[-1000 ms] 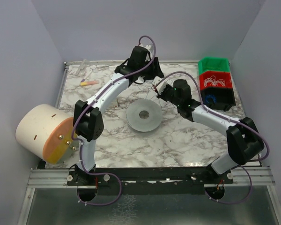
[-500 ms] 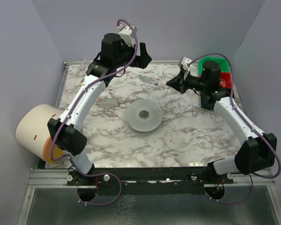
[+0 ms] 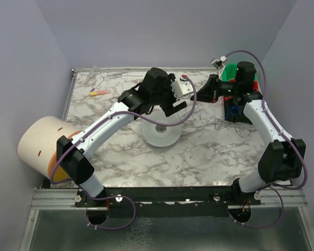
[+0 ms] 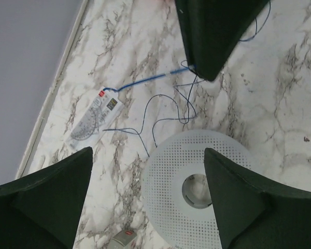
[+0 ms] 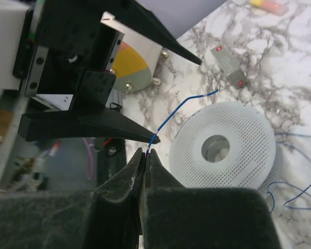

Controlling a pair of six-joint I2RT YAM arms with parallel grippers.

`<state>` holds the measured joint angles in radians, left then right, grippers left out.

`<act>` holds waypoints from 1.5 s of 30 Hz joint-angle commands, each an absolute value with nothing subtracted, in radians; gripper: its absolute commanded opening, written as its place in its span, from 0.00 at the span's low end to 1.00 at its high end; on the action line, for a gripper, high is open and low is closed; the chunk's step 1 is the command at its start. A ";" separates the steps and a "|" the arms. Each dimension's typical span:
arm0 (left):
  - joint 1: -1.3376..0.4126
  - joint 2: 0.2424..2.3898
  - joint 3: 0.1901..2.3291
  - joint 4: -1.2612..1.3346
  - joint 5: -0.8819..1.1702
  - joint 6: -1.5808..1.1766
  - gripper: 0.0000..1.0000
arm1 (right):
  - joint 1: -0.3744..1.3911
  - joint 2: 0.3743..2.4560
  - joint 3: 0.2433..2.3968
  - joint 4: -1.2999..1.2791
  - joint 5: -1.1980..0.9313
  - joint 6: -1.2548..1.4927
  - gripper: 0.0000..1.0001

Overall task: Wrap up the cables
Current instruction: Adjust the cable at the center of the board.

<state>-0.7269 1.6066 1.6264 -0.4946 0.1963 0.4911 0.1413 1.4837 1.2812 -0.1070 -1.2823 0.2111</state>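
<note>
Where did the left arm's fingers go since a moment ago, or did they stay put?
Yes, they moved. The left arm's fingers came from the marble table's far edge toward the white perforated round disc, now open above it.

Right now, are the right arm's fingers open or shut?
Shut. In the right wrist view the right fingers press together at their tips, pinching the thin blue cable that runs out from between them.
</note>
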 commanded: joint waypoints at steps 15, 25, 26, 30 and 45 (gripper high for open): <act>-0.746 1.672 1.770 -0.733 0.478 0.655 0.79 | 0.075 1.552 1.256 -0.260 -1.488 0.334 0.01; -0.781 1.795 1.912 -0.813 0.495 0.678 0.79 | 0.079 1.518 1.212 -0.228 -1.509 0.368 0.01; -0.782 1.803 1.922 -0.818 0.499 0.678 0.79 | 0.079 1.517 1.210 -0.232 -1.511 0.365 0.01; -0.791 1.824 1.954 -0.829 0.501 0.679 0.75 | 0.081 1.518 1.211 -0.279 -1.497 0.327 0.01; -0.814 1.873 1.932 -0.775 0.394 0.614 0.00 | 0.081 1.484 1.188 -0.200 -1.527 0.381 0.00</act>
<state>-0.8066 1.8652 1.9396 -0.8093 0.4629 0.6605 0.0772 1.5349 1.2179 -0.2687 -1.4757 0.3298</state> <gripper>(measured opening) 0.010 0.007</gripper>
